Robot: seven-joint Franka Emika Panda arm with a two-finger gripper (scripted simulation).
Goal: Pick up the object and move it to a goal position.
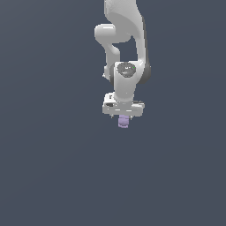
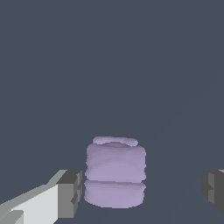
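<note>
Lavender lump [image 2: 115, 175] sits upright between the two pincer fingers, close beside one dark pad [image 2: 70, 192], well apart from the other [image 2: 213, 189]. Pincer [image 1: 123, 118] spread wide, gripping nothing. Exterior view: lump [image 1: 123, 122] pokes out directly under the white arm [image 1: 126, 53]; plain grey surroundings.

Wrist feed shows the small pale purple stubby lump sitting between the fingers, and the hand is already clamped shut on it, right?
Not quite. The small pale purple stubby lump does sit between the fingers, but the hand is open: the wrist view shows a clear gap on both sides of the lump, wider on one side, so nothing is clamped yet.
</note>
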